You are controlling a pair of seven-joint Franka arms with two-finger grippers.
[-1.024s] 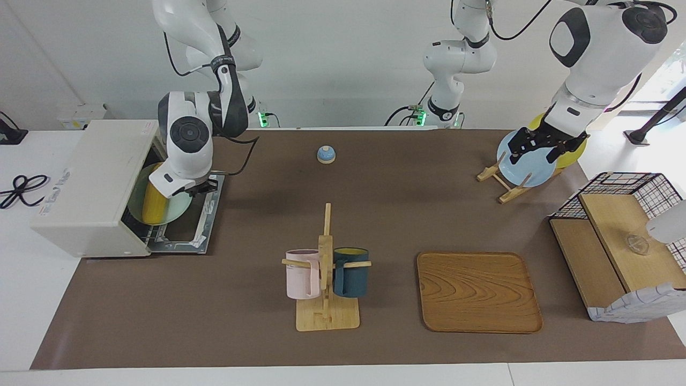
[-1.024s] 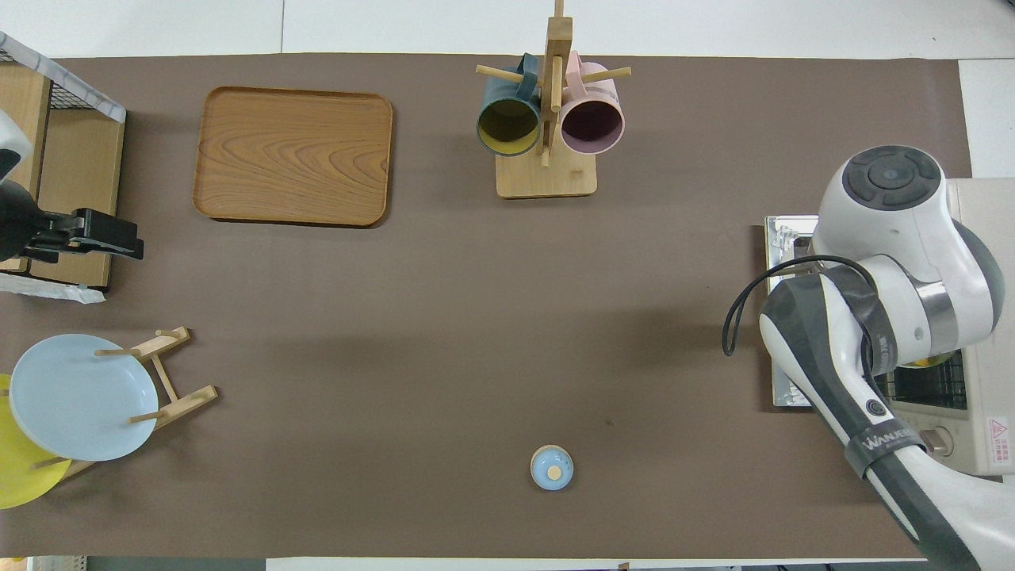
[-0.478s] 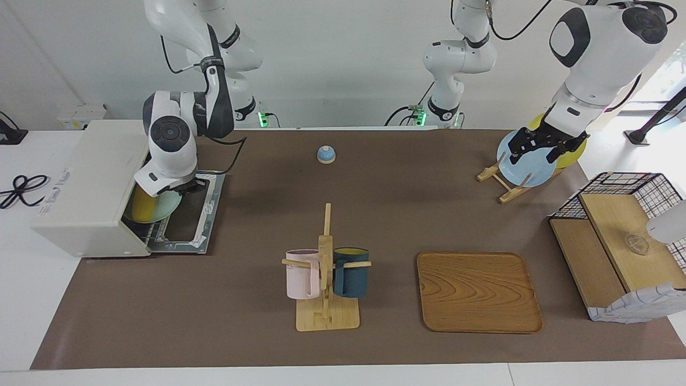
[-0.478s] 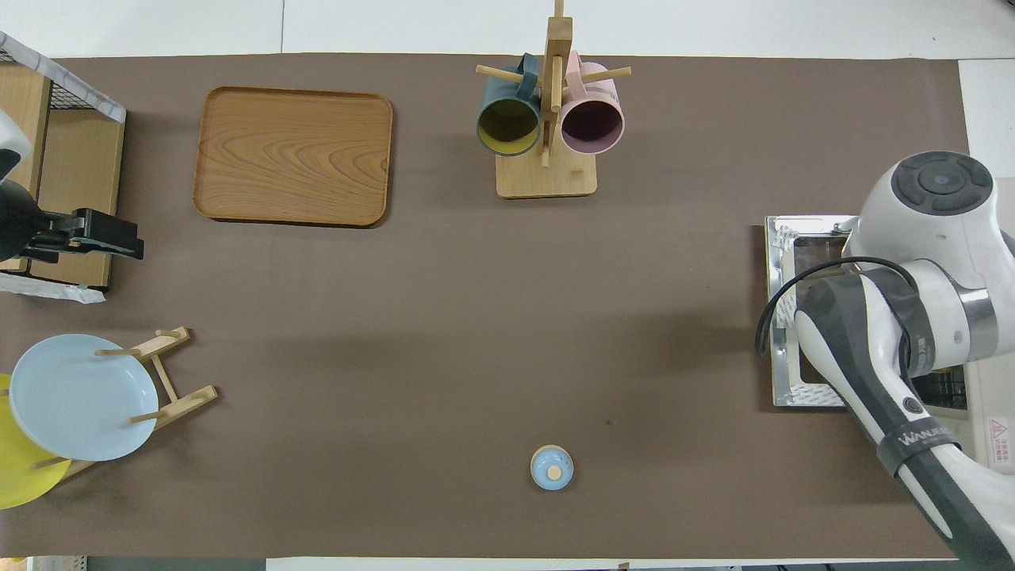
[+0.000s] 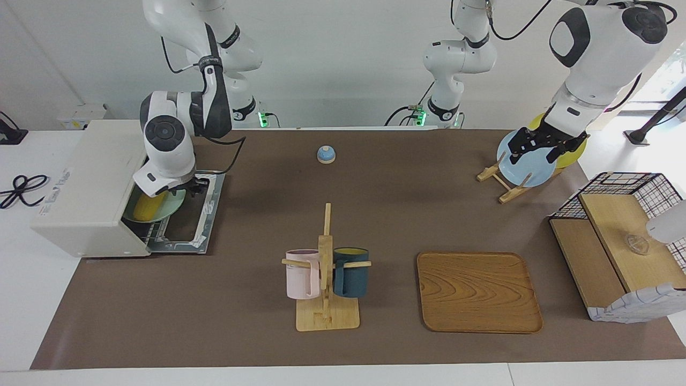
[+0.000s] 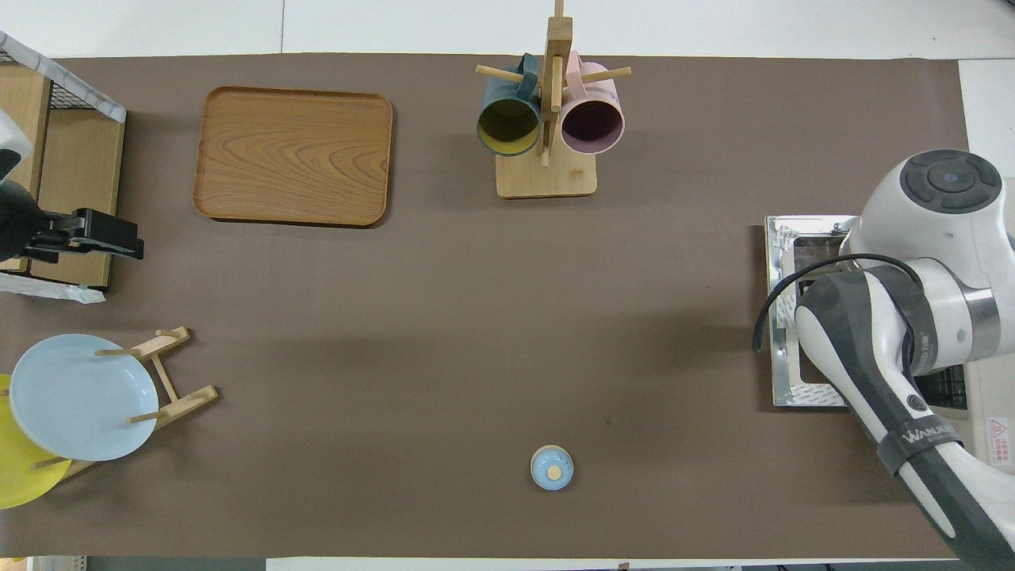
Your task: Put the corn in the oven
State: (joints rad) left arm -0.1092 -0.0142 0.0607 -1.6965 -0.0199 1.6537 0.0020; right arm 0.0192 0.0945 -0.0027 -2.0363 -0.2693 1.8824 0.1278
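The left gripper (image 5: 536,153) hangs released and empty near the plate rack (image 5: 504,185) at the left arm's end of the desk; that arm waits and needs no part in this step.

At the right arm's end, the oven (image 5: 91,182) stands with its door (image 5: 198,217) dropped flat on the desk. The right gripper (image 5: 188,187) is low in the oven's mouth, at the rim of a pale green plate (image 5: 176,202). The wrist hides the gripper, so I cannot tell whether it is clenched on the rim or has let go. The corn (image 5: 147,206) lies on that plate, just inside the opening, over the wire rack.

The step in hand looks like the set-down. To do it well:
- The plate should sit flat on the rack before the grip is given up, or the corn may roll off the tilted rim.
- Some of the plate appears to reach out over the door hinge, so a short push deeper would help the door close later.
- The gripper should back out level and straight over the door, clear of the plate's rim.
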